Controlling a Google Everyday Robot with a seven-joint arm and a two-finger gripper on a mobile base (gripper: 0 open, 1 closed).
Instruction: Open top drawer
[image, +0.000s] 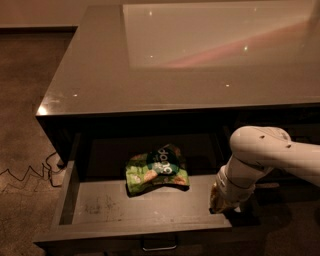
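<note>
The top drawer (100, 207) stands pulled well out from under the grey counter, with its grey floor and inner walls showing. Its small metal loop handle (159, 244) sits at the centre of the dark front, at the bottom edge of the view. A green snack bag (157, 169) lies on the drawer floor toward the back. My white arm reaches in from the right, and the gripper (219, 202) hangs at the drawer's right wall, just behind the front panel. The wrist hides the fingers.
The glossy grey counter top (150, 65) overhangs the drawer's rear. A thin cable (30, 175) lies on the brown carpet to the left of the cabinet. A dark closed front shows on the right behind my arm.
</note>
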